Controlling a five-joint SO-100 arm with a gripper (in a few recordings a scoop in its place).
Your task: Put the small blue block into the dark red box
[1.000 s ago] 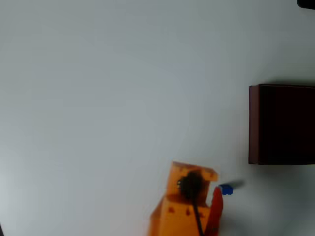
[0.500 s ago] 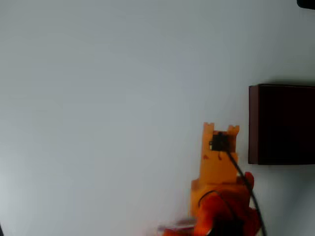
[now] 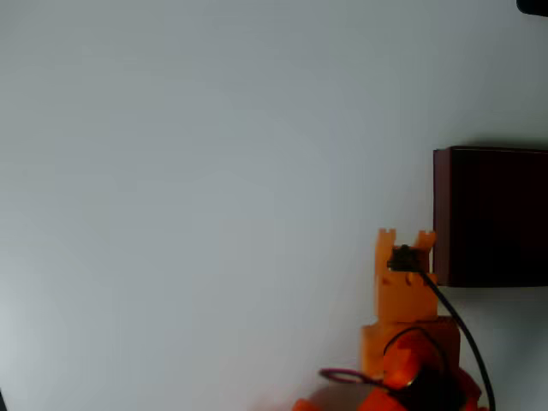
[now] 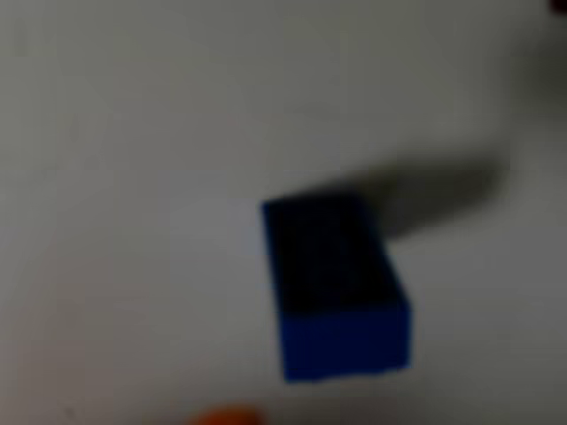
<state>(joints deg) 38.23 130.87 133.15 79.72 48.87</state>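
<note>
Overhead, orange arm point(image 3: 405, 282) sits just beside the dark red box point(image 3: 490, 216), at its lower left corner. Gripper opening cannot be judged. Wrist view: small blue block point(image 4: 333, 285) lies on the white table point(image 4: 133, 177), blurred, untouched.

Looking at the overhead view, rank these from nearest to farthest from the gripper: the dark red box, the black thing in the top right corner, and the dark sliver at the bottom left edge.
1. dark red box, just to the right of the gripper.
2. black thing, up in the top right corner.
3. dark sliver, far off at the bottom left edge.
</note>
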